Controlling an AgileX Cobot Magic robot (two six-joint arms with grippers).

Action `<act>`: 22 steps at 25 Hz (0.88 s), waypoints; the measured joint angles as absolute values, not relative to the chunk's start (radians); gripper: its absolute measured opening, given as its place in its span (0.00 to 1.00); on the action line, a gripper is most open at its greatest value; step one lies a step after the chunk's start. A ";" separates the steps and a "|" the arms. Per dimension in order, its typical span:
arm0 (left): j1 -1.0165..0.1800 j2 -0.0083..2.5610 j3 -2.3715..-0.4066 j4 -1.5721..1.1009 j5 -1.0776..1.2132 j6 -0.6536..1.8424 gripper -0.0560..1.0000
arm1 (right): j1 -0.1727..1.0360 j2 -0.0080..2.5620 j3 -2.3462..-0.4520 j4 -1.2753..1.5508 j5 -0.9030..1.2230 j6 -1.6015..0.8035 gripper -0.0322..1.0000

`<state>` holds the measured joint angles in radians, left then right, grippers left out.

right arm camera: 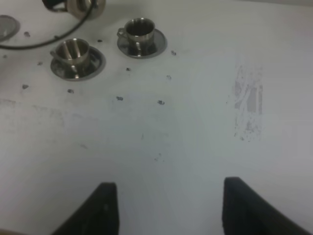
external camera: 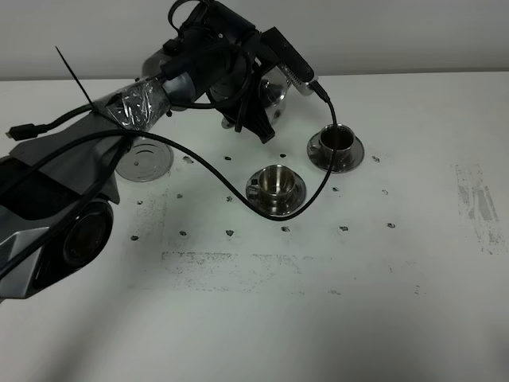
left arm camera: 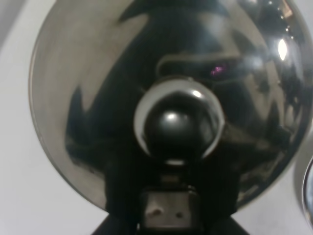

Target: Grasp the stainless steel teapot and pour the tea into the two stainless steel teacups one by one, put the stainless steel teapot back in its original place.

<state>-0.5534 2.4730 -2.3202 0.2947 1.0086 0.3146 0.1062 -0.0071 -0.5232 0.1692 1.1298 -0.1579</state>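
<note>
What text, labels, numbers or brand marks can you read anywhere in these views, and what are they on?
No readable text in any view.
On the teapot: only reflections on its lid.
On the near teacup, the far teacup and the tray: plain steel, no marks visible.
On the table: dark specks and smudges, not lettering.

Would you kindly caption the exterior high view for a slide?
Left gripper holds the stainless steel teapot off its tray, near the two teacups.
</note>
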 joint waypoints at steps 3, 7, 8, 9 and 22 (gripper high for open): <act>-0.553 2.437 -2.320 0.320 1.066 0.392 0.23 | 0.106 -0.007 -0.523 0.169 1.130 -0.158 0.47; -0.553 2.414 -2.320 0.350 1.158 0.588 0.23 | 0.106 -0.007 -0.523 0.169 1.130 -0.158 0.47; -0.553 2.409 -2.320 0.350 1.179 0.629 0.23 | 0.106 -0.007 -0.523 0.169 1.130 -0.158 0.47; -0.553 2.406 -2.320 0.350 1.193 0.672 0.23 | 0.106 -0.007 -0.523 0.169 1.130 -0.158 0.47; -0.549 2.334 -2.216 0.340 1.193 0.635 0.23 | 0.106 -0.007 -0.523 0.169 1.129 -0.158 0.47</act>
